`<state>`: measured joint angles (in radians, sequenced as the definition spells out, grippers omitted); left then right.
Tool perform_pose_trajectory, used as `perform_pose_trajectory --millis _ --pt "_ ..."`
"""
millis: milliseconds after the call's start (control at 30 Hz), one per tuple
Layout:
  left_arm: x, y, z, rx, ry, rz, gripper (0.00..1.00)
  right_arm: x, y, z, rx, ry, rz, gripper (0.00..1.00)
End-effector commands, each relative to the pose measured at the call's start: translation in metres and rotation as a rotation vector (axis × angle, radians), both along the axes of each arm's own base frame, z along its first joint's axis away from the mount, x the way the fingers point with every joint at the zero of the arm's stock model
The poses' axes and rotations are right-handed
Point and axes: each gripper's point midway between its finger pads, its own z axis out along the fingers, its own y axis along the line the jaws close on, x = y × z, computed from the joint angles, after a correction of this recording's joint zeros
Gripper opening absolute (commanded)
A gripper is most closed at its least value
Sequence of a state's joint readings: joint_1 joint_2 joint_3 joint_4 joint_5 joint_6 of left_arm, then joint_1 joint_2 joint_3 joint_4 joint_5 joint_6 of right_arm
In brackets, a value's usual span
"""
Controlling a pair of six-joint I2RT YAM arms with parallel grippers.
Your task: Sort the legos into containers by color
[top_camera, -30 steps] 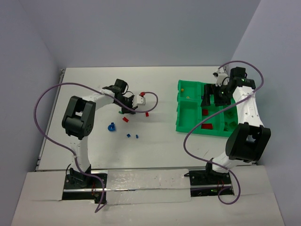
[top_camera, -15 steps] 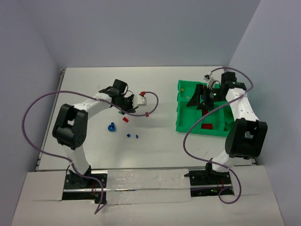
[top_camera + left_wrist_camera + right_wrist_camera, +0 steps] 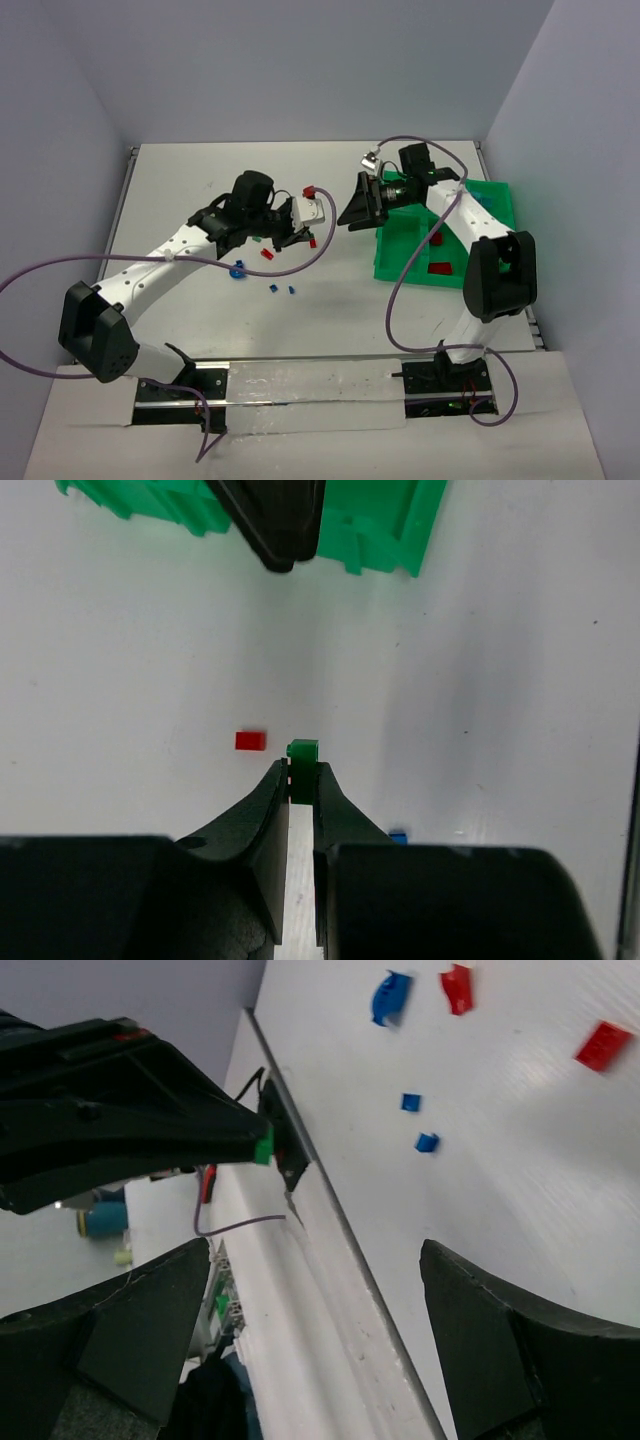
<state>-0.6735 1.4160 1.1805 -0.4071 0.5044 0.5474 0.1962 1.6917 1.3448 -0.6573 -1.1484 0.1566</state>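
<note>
Left arm reaching from the near-left corner to mid-counter, left gripper (image 3: 302,780) with tapered matte-black fingers clamped on one glossy green brick (image 3: 302,751), its end poking past the tips. Right arm bent above the bright green moulded tray (image 3: 395,272) by the right edge, right gripper (image 3: 352,205) pointing left past the tray's left wall, broad black fingers spread wide, nothing between them. Loose on the smooth white counter (image 3: 180,180): a flat red brick (image 3: 250,740) just beside the green one, and small blue bricks (image 3: 272,290) toward the near edge.

White arms (image 3: 150,270), black end effectors (image 3: 302,777) (image 3: 350,203), purple cables (image 3: 100,259).
</note>
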Motion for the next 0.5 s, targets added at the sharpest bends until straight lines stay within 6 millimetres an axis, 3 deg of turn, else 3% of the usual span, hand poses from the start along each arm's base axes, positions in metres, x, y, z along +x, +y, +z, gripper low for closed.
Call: perform_pose_trajectory --millis 0,233,467 --pt "-0.005 -0.016 0.035 -0.119 0.066 0.025 0.00 -0.001 0.031 0.025 0.102 -0.028 0.089 0.90" --pt "-0.006 -0.023 0.044 -0.143 0.082 0.025 0.00 -0.004 0.051 0.016 0.121 0.041 0.125 0.74" --pt "-0.005 -0.028 0.047 -0.154 0.089 0.022 0.00 -0.008 0.060 0.020 0.171 0.081 0.176 0.59"
